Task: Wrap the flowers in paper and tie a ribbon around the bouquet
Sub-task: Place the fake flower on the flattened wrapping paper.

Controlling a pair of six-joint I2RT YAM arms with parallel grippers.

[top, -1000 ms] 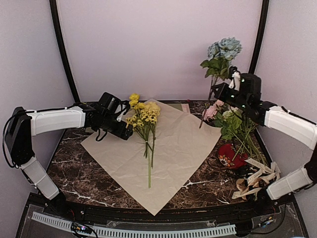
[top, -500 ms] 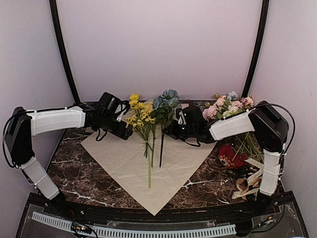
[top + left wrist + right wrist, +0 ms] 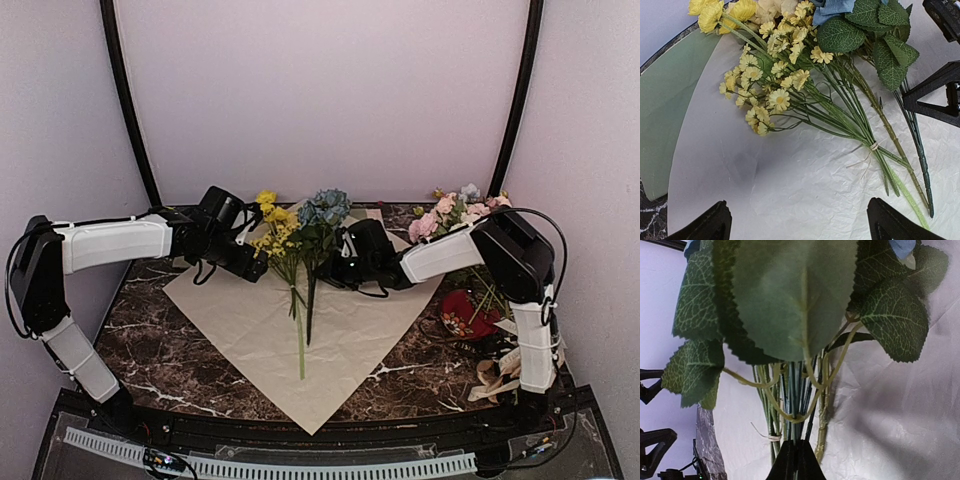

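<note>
My left gripper [image 3: 800, 222] hangs wide open, holding nothing, at 9 o'clock of the yellow flowers [image 3: 278, 235]. They lie on the paper [image 3: 350, 320], heads toward 12. Just at their 3 o'clock stands the hydrangea [image 3: 322, 207], its stem pinched in my nearly closed right gripper [image 3: 796, 460].

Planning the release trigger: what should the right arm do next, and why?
Probably lower slightly, then open the right gripper to let go. Its jaws are nearly shut on the hydrangea stem, which lies alongside the yellow flowers over the paper. I can't tell if the stem touches the sheet, hence easing down first.
</note>
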